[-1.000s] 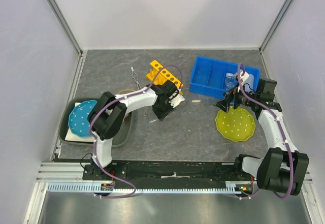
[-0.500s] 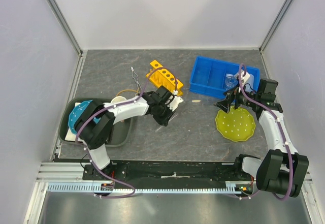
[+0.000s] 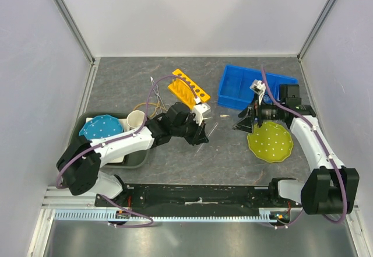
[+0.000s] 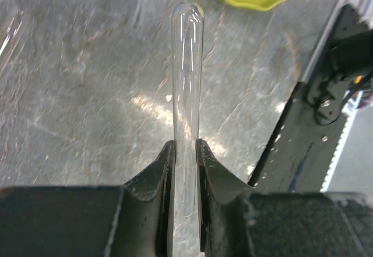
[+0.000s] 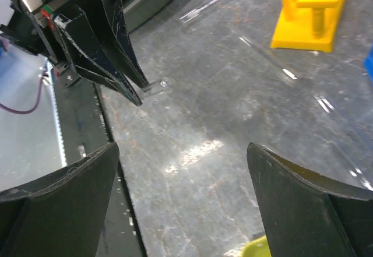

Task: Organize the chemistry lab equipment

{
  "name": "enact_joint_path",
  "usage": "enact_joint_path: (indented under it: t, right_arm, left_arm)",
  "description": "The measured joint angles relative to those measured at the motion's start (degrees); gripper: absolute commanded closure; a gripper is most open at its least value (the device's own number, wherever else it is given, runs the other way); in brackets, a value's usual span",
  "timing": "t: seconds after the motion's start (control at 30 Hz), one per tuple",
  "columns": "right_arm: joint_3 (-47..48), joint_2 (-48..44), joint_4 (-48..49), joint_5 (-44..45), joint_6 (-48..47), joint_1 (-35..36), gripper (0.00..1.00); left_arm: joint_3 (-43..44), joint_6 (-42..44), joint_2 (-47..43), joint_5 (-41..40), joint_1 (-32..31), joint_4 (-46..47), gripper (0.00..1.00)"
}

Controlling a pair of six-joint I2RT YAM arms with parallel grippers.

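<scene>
Now note left claw (image 4: 185, 152) narrowed in the last second onto one thin clear rod (image 4: 186, 64), gripped near its open end, low over the worktop (image 3: 221, 158) at frame centre. Note right claw (image 5: 182, 152) gaping wide, empty, shifted left off the blue bin (image 3: 233, 85). Judged next: hand rod over to right claw.

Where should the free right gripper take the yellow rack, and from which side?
Probably the middle of the yellow rack, from above, the open right gripper turned so its fingers span the narrow width. The rack is a long, slim bar lying diagonally; its long sides are parallel, and a central hold should keep it level.
</scene>
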Motion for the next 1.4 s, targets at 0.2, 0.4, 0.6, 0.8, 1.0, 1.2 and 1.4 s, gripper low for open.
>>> enact_joint_path:
  t: [0.2, 0.4, 0.6, 0.8, 1.0, 1.2, 1.4]
  right_arm:
    - [0.83, -0.09, 0.50, 2.49, 10.43, 6.12, 0.02]
    - [1.07, 0.07, 3.69, 3.26, 21.81, 9.33, 0.11]
    - [1.25, 1.33, 5.90, 4.33, 30.38, 12.24, 0.22]
    - [1.25, 1.38, 7.87, 4.46, 36.46, 12.94, 0.39]
    - [0.50, 1.36, 10.78, 4.39, 41.64, 12.94, 0.50]
    - [-1.16, 1.25, 12.17, 4.39, 44.22, 12.94, 0.50]
    - [-1.55, 0.98, 12.90, 4.17, 45.16, 13.14, 0.60]
  left_arm:
    - [0.00, -3.48, -1.36, 0.79, -2.23, 4.92, 0.89]
    - [0.35, -4.92, -1.36, 1.03, -4.17, 6.10, 0.89]
    - [1.42, -5.44, -1.36, 1.03, -4.74, 6.54, 0.89]
    - [1.55, -5.66, -1.36, 1.01, -5.18, 6.88, 0.89]
    - [1.55, -5.73, -1.73, 0.94, -5.33, 6.91, 0.89]
    - [1.57, -5.73, -2.91, -0.02, -5.35, 6.93, 0.89]
    - [1.57, -5.77, -3.19, -0.48, -5.35, 6.93, 0.89]
